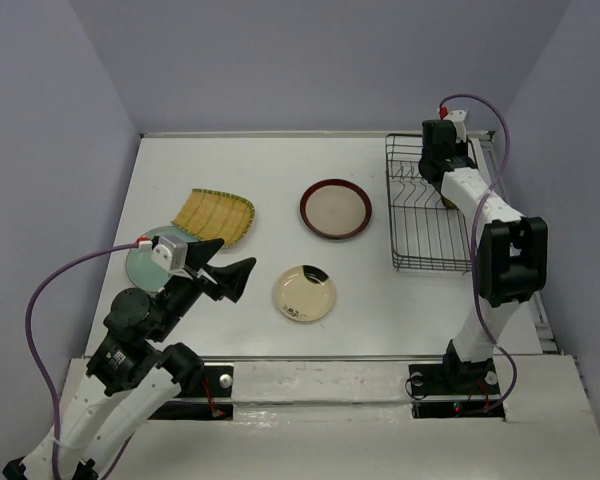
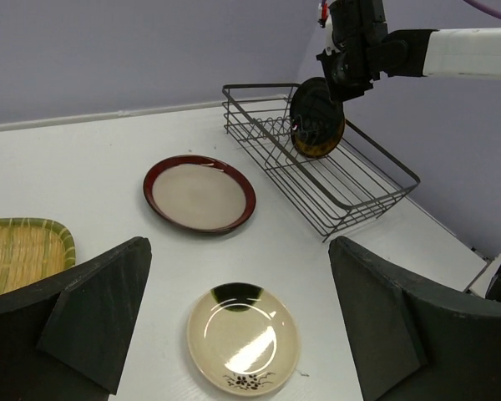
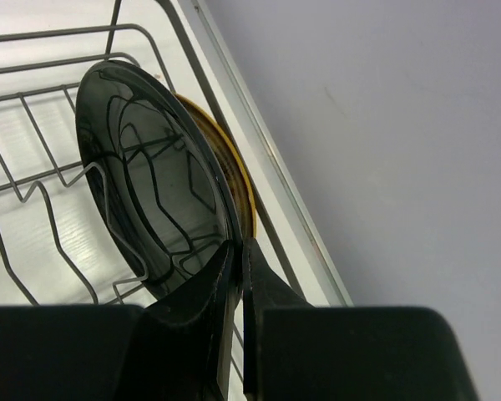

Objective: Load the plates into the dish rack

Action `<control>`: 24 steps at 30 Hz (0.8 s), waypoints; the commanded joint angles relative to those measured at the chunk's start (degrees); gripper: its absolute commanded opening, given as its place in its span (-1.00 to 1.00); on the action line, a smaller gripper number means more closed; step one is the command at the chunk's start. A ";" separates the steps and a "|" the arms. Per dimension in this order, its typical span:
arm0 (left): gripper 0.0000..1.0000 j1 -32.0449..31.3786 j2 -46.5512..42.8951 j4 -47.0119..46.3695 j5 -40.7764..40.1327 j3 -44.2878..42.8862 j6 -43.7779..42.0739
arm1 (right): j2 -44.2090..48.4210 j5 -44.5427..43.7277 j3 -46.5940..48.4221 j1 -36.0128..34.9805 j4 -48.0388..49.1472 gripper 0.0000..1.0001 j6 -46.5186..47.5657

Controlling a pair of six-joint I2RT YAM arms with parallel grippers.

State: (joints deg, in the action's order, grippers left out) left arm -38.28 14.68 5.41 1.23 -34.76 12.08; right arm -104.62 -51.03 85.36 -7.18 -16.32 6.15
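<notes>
Lavender walls (image 1: 310, 60) close in a white surface (image 1: 270, 170) on three sides. The black wire dish rack (image 1: 391, 200) sits at 3 o'clock on it. Four plates lie flat outside the rack: a yellow ribbed plate (image 1: 215, 213) at 9 o'clock, a pale green plate (image 1: 145, 262) at 8, partly under the left arm, a red-rimmed plate (image 1: 335, 208) near the centre and a cream plate (image 1: 304, 293) at 6. At the rack's far right, a small black plate (image 3: 150, 209) stands on edge just in front of a yellow-rimmed plate (image 3: 234, 180), its rim pinched by the right tool (image 3: 238, 276). The left tool (image 2: 238, 251) hangs spread wide, empty.
</notes>
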 commanded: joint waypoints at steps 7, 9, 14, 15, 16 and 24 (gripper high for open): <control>0.98 -0.39 1.58 -2.60 -0.36 -2.15 -0.56 | -1.99 0.93 -0.46 0.76 1.64 -0.85 -2.55; 0.98 -0.39 1.41 -2.60 -0.36 -2.15 -0.56 | -1.73 1.02 -0.99 0.76 1.55 -0.74 -3.16; 0.98 -0.39 1.93 -2.68 -0.27 -2.15 -0.56 | -0.15 0.31 -2.04 0.76 1.55 -0.35 -3.69; 0.98 -0.39 2.11 -2.77 -0.18 -2.15 -0.56 | 0.29 0.40 -2.22 0.76 1.55 -0.26 -3.95; 0.98 -0.39 2.20 -2.77 -0.18 -2.15 -0.56 | 1.42 0.66 -2.74 0.76 1.55 -0.24 -4.22; 0.98 0.14 3.43 -2.77 -0.44 -2.15 -0.48 | 10.65 14.09 -6.16 -0.80 -3.55 -0.20 -16.33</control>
State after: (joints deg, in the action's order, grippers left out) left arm -38.24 16.82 5.41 1.21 -34.76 12.08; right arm -102.00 -45.01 81.03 -6.76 -18.59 -2.33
